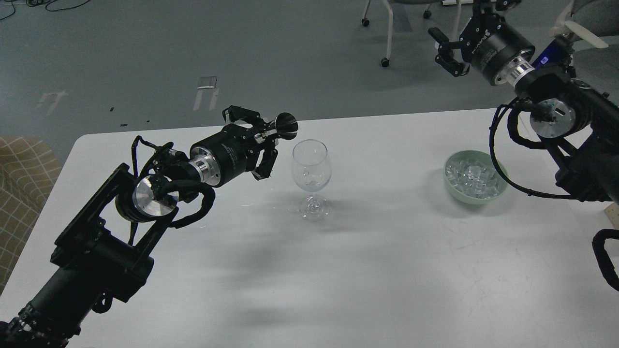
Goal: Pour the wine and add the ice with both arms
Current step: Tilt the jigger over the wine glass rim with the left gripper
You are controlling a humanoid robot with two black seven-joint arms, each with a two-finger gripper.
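The wine glass is empty, and no ice has gone in.

The left gripper (261,140) is clenched around a small dark cup-like vessel (283,126), tipped sideways just beside the rim of the wine glass (311,166). I see no wine in the glass, so pouring looks just about to start. The ice (471,176) sits heaped in the pale green bowl (453,189), well apart to the right. The right gripper (447,48) hangs high above the table (338,270), fingers spread, holding nothing.

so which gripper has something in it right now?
The left gripper: it holds a small dark cup-like object, tilted on its side just up-left of the wine glass. The right gripper is open and empty, raised beyond the table's far edge.
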